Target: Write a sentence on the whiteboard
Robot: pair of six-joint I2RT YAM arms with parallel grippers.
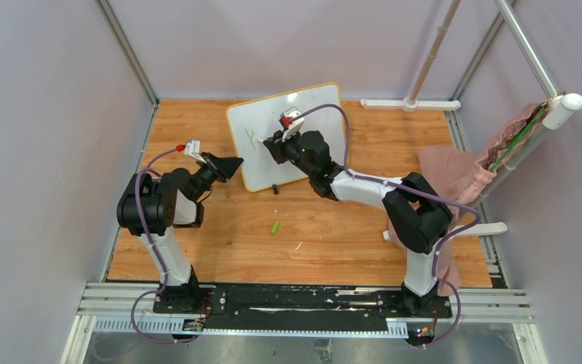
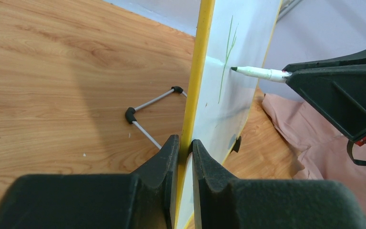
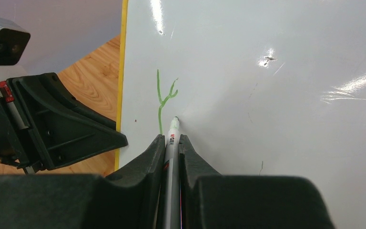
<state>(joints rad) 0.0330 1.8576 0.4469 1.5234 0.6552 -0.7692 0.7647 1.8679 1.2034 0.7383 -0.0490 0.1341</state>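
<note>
The left end effector (image 2: 185,148) is closed narrowly on the thin yellow-orange rim at the left edge of the whiteboard (image 1: 261,121). The board is glossy white with rounded corners and stands tilted toward the back of the wood-grain table (image 1: 333,243). Of the sentence (image 3: 163,102), only one thin green mark shaped like a "Y" can be read. Just right of it, a white marker (image 3: 173,128) has its tip at the board; the print on its barrel is too small to read. The black fingers of the right end effector (image 3: 172,140) clamp the marker. A small green cap (image 1: 275,226) lies on the table, and crumpled pink cloth (image 1: 455,174) drapes at the far right.
</note>
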